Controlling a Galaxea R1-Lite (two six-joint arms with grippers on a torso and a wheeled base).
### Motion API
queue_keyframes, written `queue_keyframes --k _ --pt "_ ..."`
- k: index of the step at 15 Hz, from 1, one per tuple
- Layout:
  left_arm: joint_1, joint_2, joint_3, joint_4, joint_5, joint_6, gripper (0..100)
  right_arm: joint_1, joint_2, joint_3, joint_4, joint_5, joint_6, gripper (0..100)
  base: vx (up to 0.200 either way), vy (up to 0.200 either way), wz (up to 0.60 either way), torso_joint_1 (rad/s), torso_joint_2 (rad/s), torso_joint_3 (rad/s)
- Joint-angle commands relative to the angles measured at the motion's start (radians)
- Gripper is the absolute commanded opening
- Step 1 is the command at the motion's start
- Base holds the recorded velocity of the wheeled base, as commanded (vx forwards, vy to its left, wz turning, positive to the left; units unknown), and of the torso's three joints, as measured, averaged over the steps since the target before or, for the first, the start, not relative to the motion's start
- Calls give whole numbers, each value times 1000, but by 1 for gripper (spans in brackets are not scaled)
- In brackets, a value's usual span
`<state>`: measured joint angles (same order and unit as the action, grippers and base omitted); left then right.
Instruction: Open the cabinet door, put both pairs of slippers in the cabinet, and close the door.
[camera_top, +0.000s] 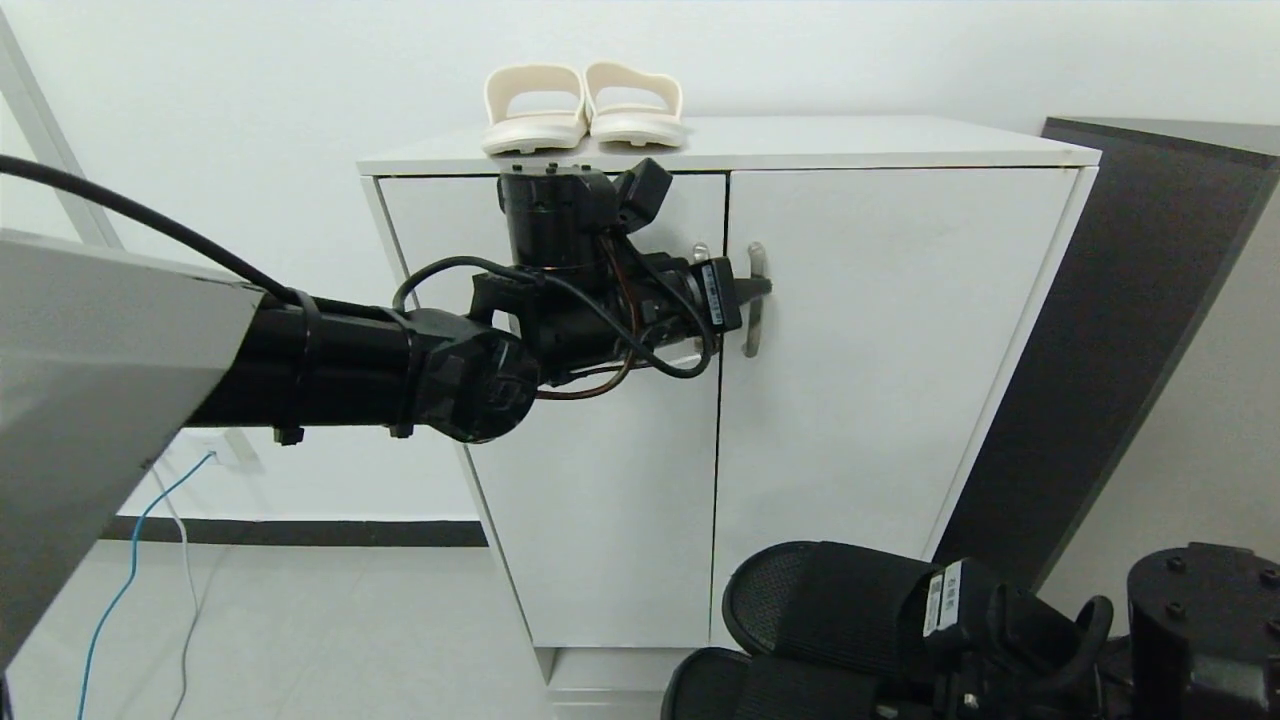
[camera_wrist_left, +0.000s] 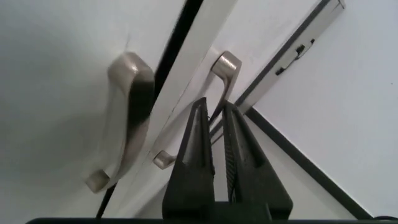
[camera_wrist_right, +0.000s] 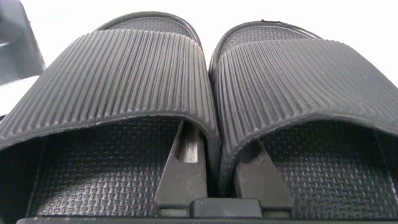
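**A:** Where does it stand?

**B:** Door not yet open, I'd say. The left gripper (camera_top: 758, 288) has its fingers drawn in to a thin slit, pinching the handle (camera_top: 755, 335) of the right door (camera_top: 890, 400). The right gripper (camera_wrist_right: 217, 143) waits low by the foot of the cabinet (camera_top: 560, 480). It has one finger inside each of the black slippers (camera_top: 830, 600) and squeezes their inner walls together.

**A:** How should the pull go?

**B:** Probably along the door's arc, not straight back. The handle is a slim bowed strap of brushed metal, likely slick, so a crooked tug could slide the fingers off. The held pair sits close to the door's foot and ought to stay out of its swing.

**A:** And the materials?

**B:** The doors are smooth, matt white panels. The black pair has ribbed straps and a diamond-tread footbed, and looks rubbery and yielding. The cream slippers (camera_top: 585, 108) are plain moulded foam, side by side on the cabinet top
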<state>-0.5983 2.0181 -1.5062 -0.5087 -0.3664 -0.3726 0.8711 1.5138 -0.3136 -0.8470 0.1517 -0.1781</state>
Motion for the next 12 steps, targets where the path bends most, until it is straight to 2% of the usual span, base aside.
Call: queue_keyframes --k 1,5,12 --pt "0 -38 40 -1 -8 -2 0 0 2 7 -1 9 0 0 0 0 0 0 0 0" --pt "-5 -119 130 -5 -8 0 0 3 -7 13 0 28 -1 0 0 0 0 0 0 0" --pt "-66 -246 271 -5 3 4 0 32 -40 34 2 52 -3 0 0 0 0 0 0 0"
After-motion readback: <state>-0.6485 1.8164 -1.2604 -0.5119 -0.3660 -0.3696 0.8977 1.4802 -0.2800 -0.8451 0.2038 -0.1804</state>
